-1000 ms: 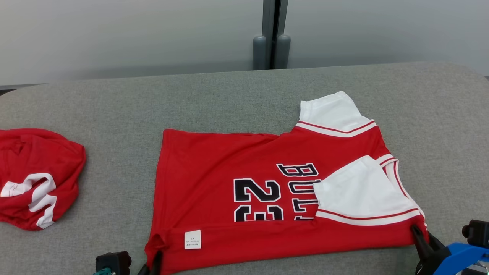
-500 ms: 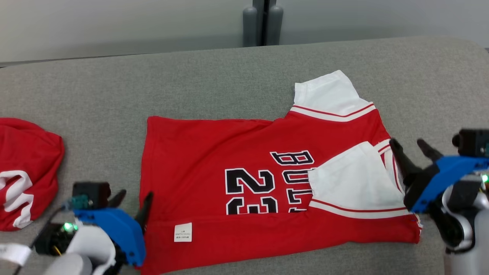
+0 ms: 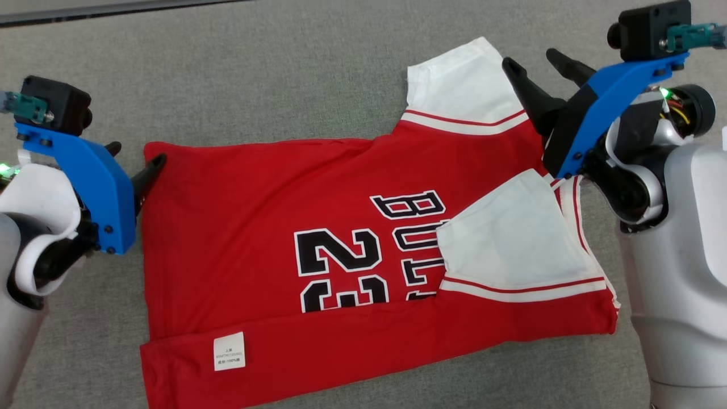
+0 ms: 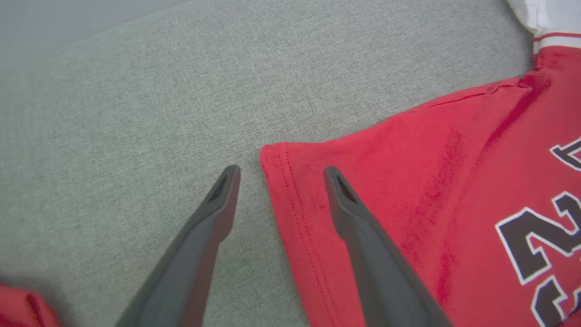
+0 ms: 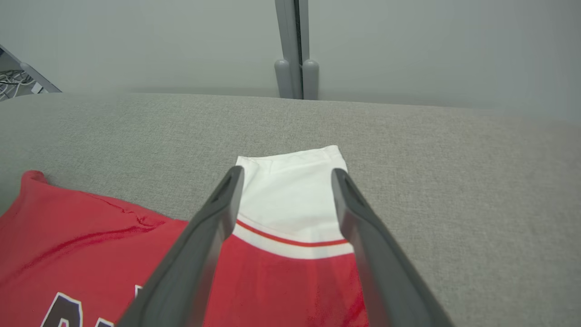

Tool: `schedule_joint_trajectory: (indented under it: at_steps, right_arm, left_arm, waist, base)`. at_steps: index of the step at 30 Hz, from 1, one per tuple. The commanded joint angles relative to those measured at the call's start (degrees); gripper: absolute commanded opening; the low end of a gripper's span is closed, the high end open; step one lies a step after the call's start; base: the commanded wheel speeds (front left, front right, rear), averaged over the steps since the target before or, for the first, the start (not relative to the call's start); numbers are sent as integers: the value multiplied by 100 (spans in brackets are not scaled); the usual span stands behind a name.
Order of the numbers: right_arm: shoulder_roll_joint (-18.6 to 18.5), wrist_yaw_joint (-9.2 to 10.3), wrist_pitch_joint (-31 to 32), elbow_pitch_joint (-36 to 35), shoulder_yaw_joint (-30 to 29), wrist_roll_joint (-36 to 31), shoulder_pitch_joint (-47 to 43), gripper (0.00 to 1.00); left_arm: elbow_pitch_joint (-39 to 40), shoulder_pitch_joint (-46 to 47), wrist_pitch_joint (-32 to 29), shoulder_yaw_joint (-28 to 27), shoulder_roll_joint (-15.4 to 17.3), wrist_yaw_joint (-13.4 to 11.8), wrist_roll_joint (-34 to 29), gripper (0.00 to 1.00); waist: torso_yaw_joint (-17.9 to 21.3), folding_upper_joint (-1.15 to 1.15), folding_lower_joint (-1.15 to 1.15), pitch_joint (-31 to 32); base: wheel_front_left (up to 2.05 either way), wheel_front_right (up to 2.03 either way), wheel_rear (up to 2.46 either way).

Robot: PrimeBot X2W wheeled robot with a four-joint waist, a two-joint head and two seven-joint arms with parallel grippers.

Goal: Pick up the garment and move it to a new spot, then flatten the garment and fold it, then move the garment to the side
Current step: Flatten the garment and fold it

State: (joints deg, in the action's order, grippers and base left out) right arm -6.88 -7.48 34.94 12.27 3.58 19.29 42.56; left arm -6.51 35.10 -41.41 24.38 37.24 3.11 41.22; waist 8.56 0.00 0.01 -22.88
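The garment (image 3: 341, 238) is a red jersey with black "23" lettering and white sleeves, lying flat on the grey surface. Its near edge is folded up, showing a white label (image 3: 229, 351). One white sleeve (image 3: 511, 233) is folded onto the chest; the other sleeve (image 3: 460, 85) sticks out at the far side. My left gripper (image 3: 136, 156) is open at the jersey's far left corner, and in the left wrist view that gripper (image 4: 281, 171) straddles the hem (image 4: 290, 213). My right gripper (image 3: 531, 58) is open beside the far sleeve, with this gripper (image 5: 287, 172) framing the sleeve (image 5: 290, 195).
The grey fabric surface (image 3: 284, 74) stretches around the jersey. A bit of another red cloth (image 4: 22, 309) lies left of my left gripper. Beyond the far edge stand a pale wall and a grey post (image 5: 295, 45).
Both grippers have let go of the jersey's near edge, opened, and moved up to its far corners. The head camera has tilted down, shifting the whole picture.
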Motion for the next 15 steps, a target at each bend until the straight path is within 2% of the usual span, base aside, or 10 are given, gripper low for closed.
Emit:
schedule_joint_trajectory:
  at_steps: [1, 9, 15]
  right_arm:
    - [2, -3, -141, 215, 85, 54, 285, 100]
    - [-25, -3, -545, 877, 180, 173, 851, 100]
    - [-67, -3, -896, 1277, 123, 300, 1076, 100]
  left_arm:
    - [-159, 244, -160, -21, 13, 51, 92, 100]
    - [-516, 558, -282, 1, 101, 59, 1, 100]
    - [-628, 600, -274, 64, -2, 73, 50, 100]
  waist:
    - [5, 0, -1, -189]
    - [170, 0, -1, -503]
    - [153, 0, -1, -698]
  base:
    - [0, 0, 0]
    - [0, 0, 0]
    - [0, 0, 0]
